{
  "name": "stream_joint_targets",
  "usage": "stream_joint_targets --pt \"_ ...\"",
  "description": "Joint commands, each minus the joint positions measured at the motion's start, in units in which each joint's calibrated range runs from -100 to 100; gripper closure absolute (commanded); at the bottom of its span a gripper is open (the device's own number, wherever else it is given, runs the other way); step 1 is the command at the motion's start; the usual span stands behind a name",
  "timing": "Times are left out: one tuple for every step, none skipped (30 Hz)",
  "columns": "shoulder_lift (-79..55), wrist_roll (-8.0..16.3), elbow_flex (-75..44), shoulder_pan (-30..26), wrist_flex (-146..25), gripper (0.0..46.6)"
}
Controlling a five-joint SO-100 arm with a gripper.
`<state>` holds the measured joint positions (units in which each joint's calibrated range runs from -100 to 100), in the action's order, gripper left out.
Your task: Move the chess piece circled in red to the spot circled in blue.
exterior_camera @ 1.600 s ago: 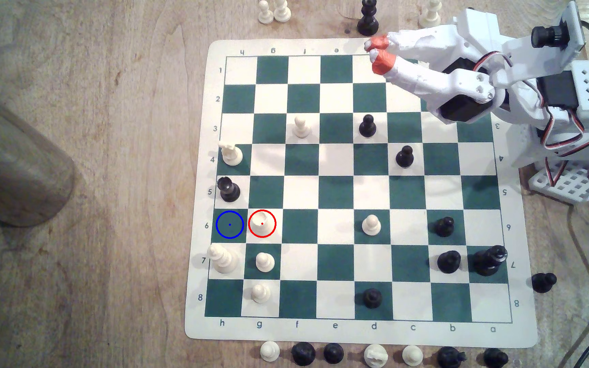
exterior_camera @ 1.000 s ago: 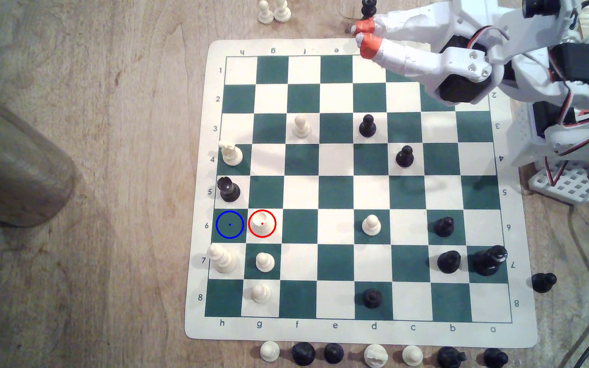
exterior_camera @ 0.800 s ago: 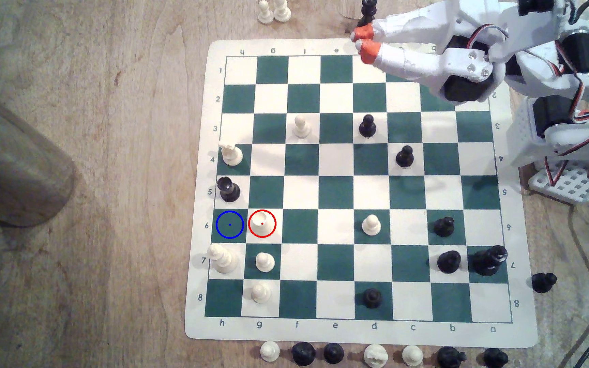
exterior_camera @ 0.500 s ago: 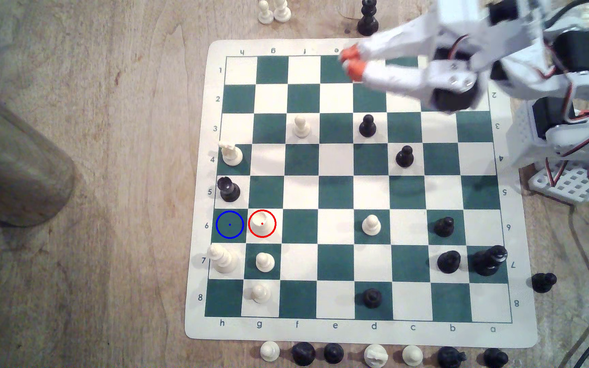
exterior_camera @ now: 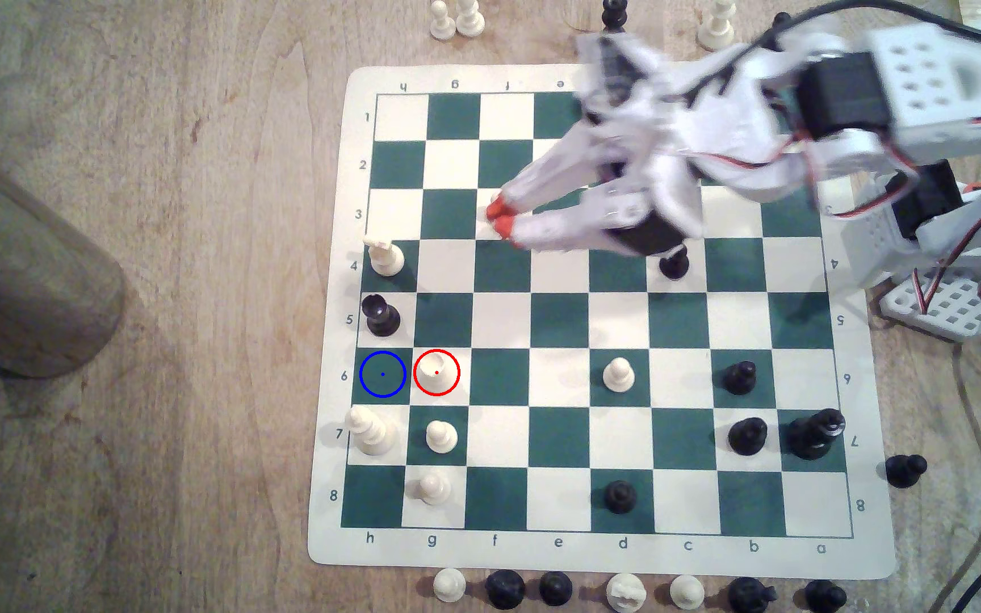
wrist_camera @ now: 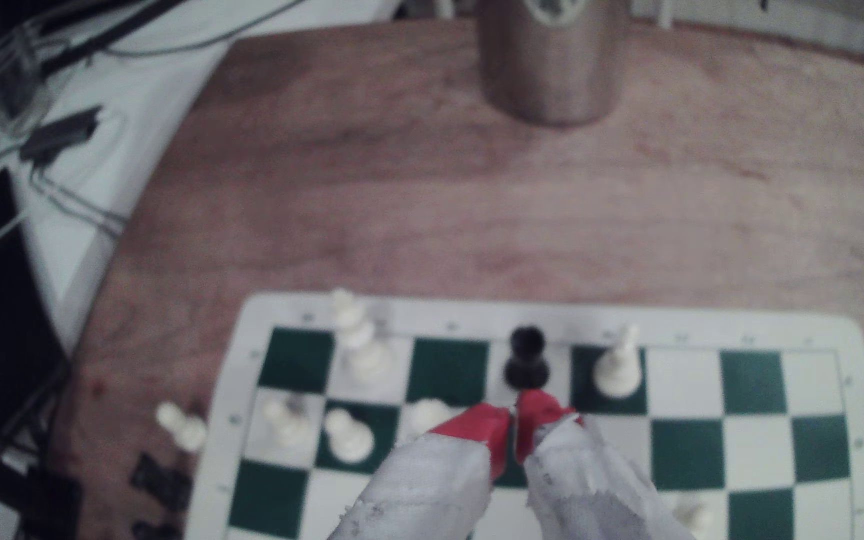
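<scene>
We saw the claw [exterior_camera: 500, 216] blurred above the board [exterior_camera: 594, 557], its red tips [wrist_camera: 476, 426] pressed together with nothing between them; the piece [exterior_camera: 436, 372] stood upright in the red ring, well away from the claw toward the exterior view's lower left. The spot [exterior_camera: 382, 374] lay bare just beyond the piece, farther from the claw; a black piece [wrist_camera: 526, 358] stood just past the tips in the wrist view.

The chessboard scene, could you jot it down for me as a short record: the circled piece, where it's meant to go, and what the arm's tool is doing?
chess piece: cream-white, upright on a white square, ringed in red
spot: dark green square ringed in blue, adjacent on the exterior view's left, vacant
tool: orange-tipped, tips together, holding nothing, over row 3, far from the piece
board: green and white mat, other pieces scattered
task state: piece not yet touched
</scene>
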<state>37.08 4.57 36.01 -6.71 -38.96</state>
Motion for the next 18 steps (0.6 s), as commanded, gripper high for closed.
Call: stream_joint_targets --pt "-8.72 2.83 -16.7 -1.78 -7.56 46.2" --pt "-10.34 2.98 -17.88 -2.01 -8.05 46.1" --pt "-13.22 3.91 -21.06 -2.09 -9.77 46.1" --pt "-15.09 4.2 -22.6 -1.93 -10.34 46.1" --pt "-16.7 4.3 -23.78 -1.85 -10.59 45.8" --pt "-18.4 4.64 -24.95 -1.78 -10.75 45.5" --pt "-22.39 5.13 -27.95 -1.7 -11.65 44.6" --pt "-23.83 5.47 -29.03 -1.7 -11.81 43.9" --pt "-25.62 5.86 -30.21 -1.7 -11.81 42.4" --pt "-27.14 6.15 -31.21 -1.7 -11.81 41.0" --pt "-29.52 6.69 -32.39 -1.7 -11.4 39.2" --pt "-30.37 6.94 -32.48 -1.7 -10.83 38.7" --pt "-30.88 7.03 -32.48 -1.85 -10.42 38.5" --pt "-31.56 7.03 -32.57 -2.01 -10.18 38.4" --pt "-32.15 7.03 -32.57 -2.17 -9.85 38.4" --pt "-33.77 7.23 -33.02 -2.4 -9.11 38.3" --pt "-34.78 7.33 -33.29 -2.48 -8.54 38.1" --pt "-35.72 7.42 -33.66 -2.56 -8.13 37.8"
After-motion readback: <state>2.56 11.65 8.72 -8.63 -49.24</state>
